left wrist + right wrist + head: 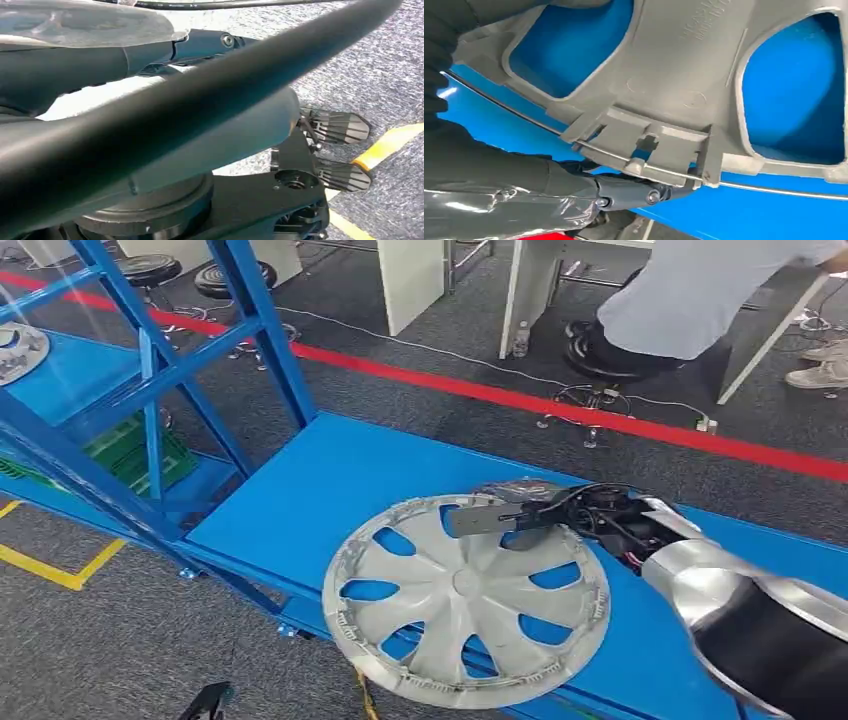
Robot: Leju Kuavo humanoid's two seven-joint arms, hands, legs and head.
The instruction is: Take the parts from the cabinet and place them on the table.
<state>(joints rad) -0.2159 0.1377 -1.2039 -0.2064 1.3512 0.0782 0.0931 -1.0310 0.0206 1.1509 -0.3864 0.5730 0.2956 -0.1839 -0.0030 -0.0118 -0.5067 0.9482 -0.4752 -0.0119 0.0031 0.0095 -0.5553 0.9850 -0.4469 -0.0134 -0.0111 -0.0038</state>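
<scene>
While the hubcap hangs over the table edge, the notes below fix the geometry for the set-down.

Part: silver hubcap [465, 590], face down, roughly level, a little tilted toward the floor side.
Position of part: over the near edge of the blue table [330, 480]; its far half is above the blue top, its near rim juts past the edge over the grey carpet [120, 660].
Right hand [520, 512]: closed on the far rim of the hubcap; thumb lies on the upper face, fingers [624, 192] curl under the rim by a clip tab.
Contact with table: probably not yet resting flat; the right wrist view shows blue surface through the spoke openings, but the gap is hard to judge.
Key relation: part lies on the near, floor side of the hand; only a thin strip of table lies beyond the hand.
Next move, judged: carry the part farther in over the top before release, else it may tip off the edge.
Left hand [335, 150]: hanging low by the floor, fingers apart, holding nothing.
Nearer arm: right.
Cabinet: blue rack [150, 370] to the left, another hubcap [18, 348] on its shelf.
</scene>
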